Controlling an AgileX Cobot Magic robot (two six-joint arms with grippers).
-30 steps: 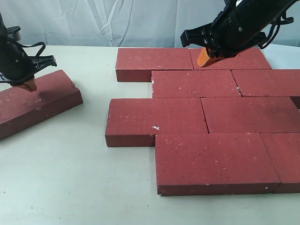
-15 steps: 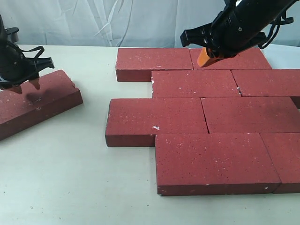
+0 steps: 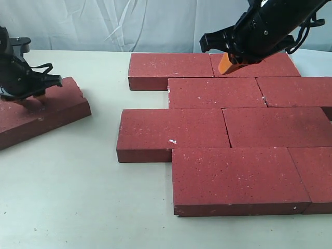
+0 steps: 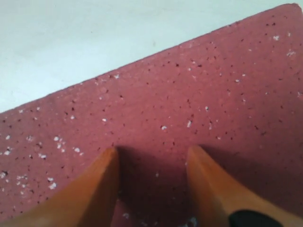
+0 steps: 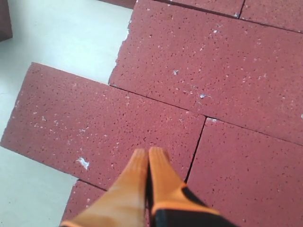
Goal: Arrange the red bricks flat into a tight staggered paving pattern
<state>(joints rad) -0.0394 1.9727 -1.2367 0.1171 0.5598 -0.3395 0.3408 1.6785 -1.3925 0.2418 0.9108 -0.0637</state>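
One loose red brick (image 3: pixel 57 106) lies flat and askew at the left of the table, apart from the others. My left gripper (image 3: pixel 32 97) sits low over its top face, open, with nothing between its orange fingers (image 4: pixel 102 179); the left wrist view shows only speckled brick surface (image 4: pixel 189 94) between and under them. Several red bricks (image 3: pixel 215 92) lie flat in staggered rows at the right. My right gripper (image 3: pixel 226 62) hovers above the rows, shut and empty. In the right wrist view its joined tips (image 5: pixel 148 153) hang over a brick's face (image 5: pixel 196 142).
The white table (image 3: pixel 78 181) shows bare between the loose brick and the paved group. The left ends of the rows (image 3: pixel 122 135) are stepped in and out. A pale curtain (image 3: pixel 104 26) hangs behind the table's far edge.
My left gripper has opened from shut and shifted a little over the loose brick, which has turned slightly. The right arm has not moved.
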